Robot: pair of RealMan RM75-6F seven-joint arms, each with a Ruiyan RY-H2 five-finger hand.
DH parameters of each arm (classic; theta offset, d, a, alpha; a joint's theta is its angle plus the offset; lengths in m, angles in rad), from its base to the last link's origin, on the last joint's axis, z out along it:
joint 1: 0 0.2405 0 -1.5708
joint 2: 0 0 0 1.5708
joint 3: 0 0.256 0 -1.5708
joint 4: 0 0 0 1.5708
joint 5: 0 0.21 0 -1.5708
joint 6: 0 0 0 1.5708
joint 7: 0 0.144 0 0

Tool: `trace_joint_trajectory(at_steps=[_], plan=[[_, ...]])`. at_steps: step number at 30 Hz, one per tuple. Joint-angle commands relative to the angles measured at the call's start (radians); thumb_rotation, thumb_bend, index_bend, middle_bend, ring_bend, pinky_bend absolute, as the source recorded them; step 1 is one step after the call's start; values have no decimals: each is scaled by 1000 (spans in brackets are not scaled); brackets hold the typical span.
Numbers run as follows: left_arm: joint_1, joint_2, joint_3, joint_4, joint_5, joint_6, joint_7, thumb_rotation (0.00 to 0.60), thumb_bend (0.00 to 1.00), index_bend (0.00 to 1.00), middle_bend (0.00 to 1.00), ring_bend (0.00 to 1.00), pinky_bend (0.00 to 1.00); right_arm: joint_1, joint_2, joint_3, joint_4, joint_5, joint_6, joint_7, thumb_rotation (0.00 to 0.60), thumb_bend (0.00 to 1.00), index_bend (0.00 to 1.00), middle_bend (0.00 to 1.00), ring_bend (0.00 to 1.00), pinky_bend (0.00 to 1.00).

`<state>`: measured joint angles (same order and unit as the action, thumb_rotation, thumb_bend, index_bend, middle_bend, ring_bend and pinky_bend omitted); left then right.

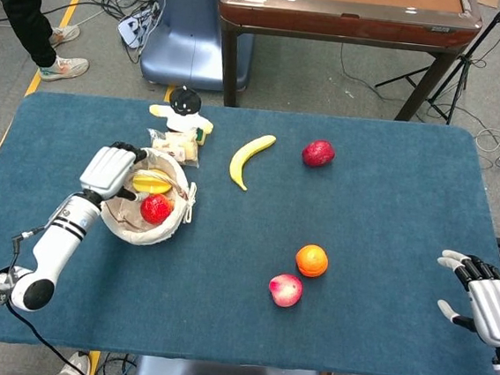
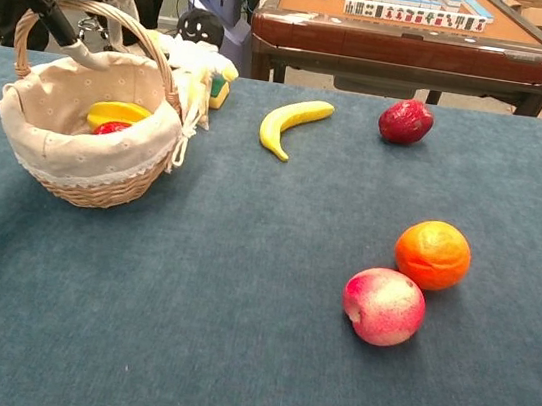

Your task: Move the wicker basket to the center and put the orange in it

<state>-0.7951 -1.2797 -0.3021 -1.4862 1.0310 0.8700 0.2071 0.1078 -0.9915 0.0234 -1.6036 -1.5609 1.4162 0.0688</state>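
Left hand reaching over the wicker basket's handle, orange waiting on the cloth.

The left hand (image 1: 110, 170) is hovering over the arched handle of the wicker basket (image 2: 88, 142), fingers curling down toward it, though neither view is showing whether they are actually closing round it; probably it is lining up for a lift by the handle. The basket is sitting at the table's left side, not yet at the center; it is woven cane with a soft cream fabric liner, lace-edged, already holding a yellow fruit (image 2: 120, 114) and a red one (image 1: 155, 208). The orange (image 2: 432, 254), round and dimpled, is lying well apart to the right, just beside a pink-red apple (image 2: 383, 306). The right hand (image 1: 491, 302) is hovering near the table's right edge, holding nothing, its fingers spread. A curved, smooth banana (image 1: 250, 159) is lying on the napped blue table cover (image 2: 232, 339).
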Motion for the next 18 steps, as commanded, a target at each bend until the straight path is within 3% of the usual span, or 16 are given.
trace_joint_trajectory(at_steps=[1, 8, 18], plan=[[-8, -13, 12, 15, -7, -3, 8, 600, 183, 554, 619, 487, 361, 1, -1, 0, 2, 3, -3, 2, 600, 172, 282, 240, 196, 310], [0, -20, 32, 13, 1, 39, 30, 600, 183, 636, 703, 588, 455, 5, -3, 0, 5, 12, -14, 4, 600, 172, 282, 240, 196, 310], [11, 3, 56, -26, 39, 79, 51, 600, 184, 741, 770, 654, 505, 10, -7, -2, -1, 24, -31, -7, 600, 172, 282, 240, 196, 310]])
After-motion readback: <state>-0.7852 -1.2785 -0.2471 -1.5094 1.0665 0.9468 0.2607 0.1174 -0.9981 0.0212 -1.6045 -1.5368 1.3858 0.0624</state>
